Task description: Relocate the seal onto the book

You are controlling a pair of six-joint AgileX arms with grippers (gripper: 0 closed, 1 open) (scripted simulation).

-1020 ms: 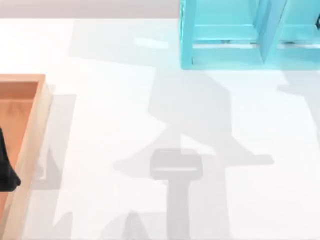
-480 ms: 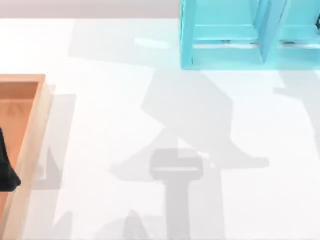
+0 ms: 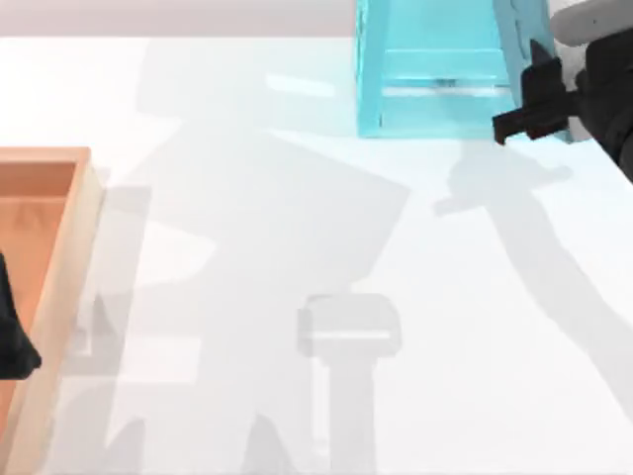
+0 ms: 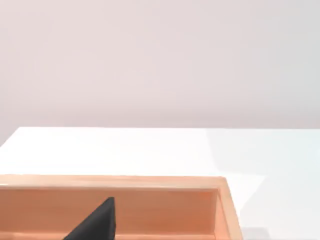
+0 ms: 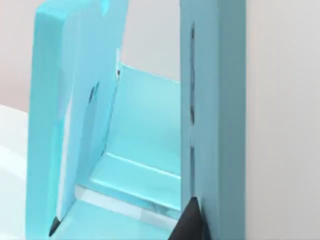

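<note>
- One wooden tray (image 3: 61, 257) is sitting at the tabletop's (image 3: 297, 218) left edge; a dark left hand (image 3: 12, 332) is hanging over it, grip unclear.
- One turquoise shelf (image 3: 435, 69) is standing at the far edge.
- Right hand (image 3: 529, 104) is hovering beside the shelf, grip unclear.

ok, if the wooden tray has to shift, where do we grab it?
Take the wooden tray probably by its long right-hand wall, from straight above: thin upright rim, open top, so jaws could straddle it. The left gripper sits over the tray; the right gripper is by the turquoise shelf.

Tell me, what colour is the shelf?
Light turquoise blue. The shelf shows best in the right wrist view.
</note>
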